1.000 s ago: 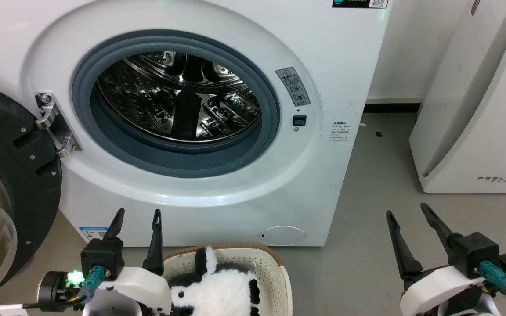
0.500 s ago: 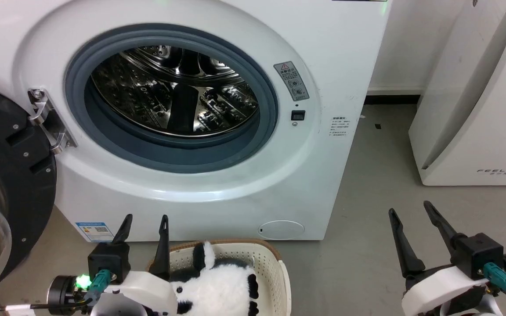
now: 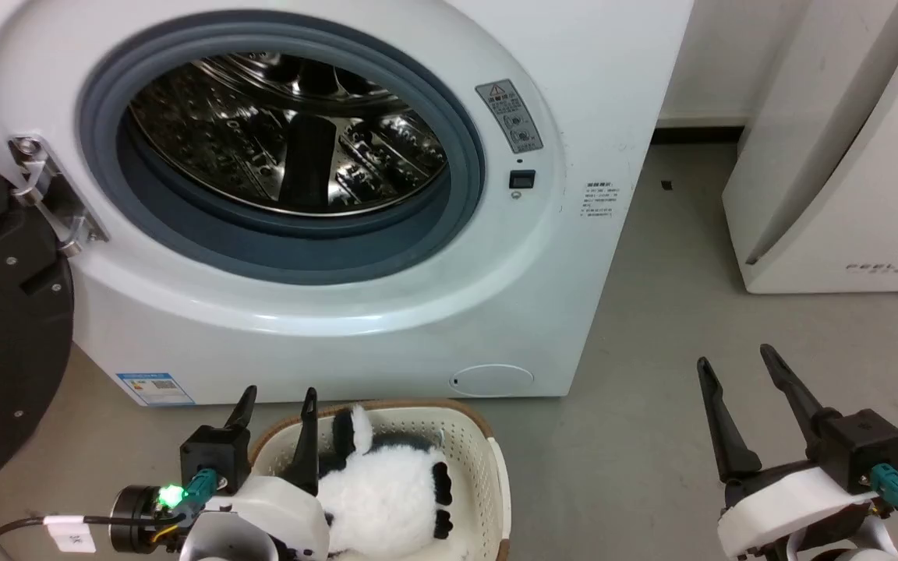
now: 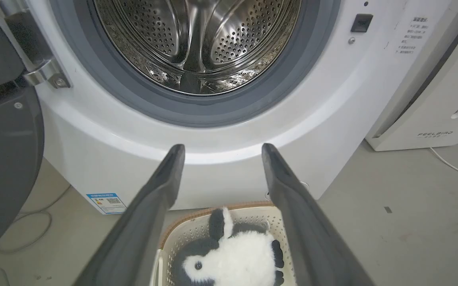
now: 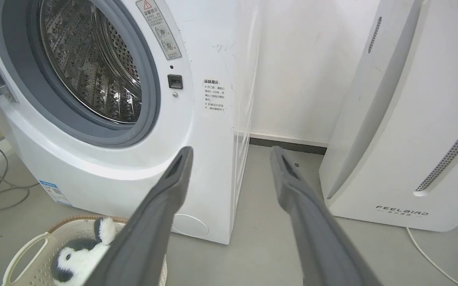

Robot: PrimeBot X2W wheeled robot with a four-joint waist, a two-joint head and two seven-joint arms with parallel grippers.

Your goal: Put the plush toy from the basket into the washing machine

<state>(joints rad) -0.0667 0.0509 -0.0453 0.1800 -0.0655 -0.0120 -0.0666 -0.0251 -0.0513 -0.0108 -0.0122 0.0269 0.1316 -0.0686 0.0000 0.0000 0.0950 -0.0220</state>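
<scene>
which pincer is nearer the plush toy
Left. The left pincer hangs right by the plush toy, at the basket's left rim; the right pincer is well off to the toy's right.

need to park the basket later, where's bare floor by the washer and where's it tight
Bare floor lies between the right side of the washing machine and the white appliance, reaching forward to the right gripper. Tight on the left: the open door stands there, and the basket sits before the machine by the left gripper.
</scene>
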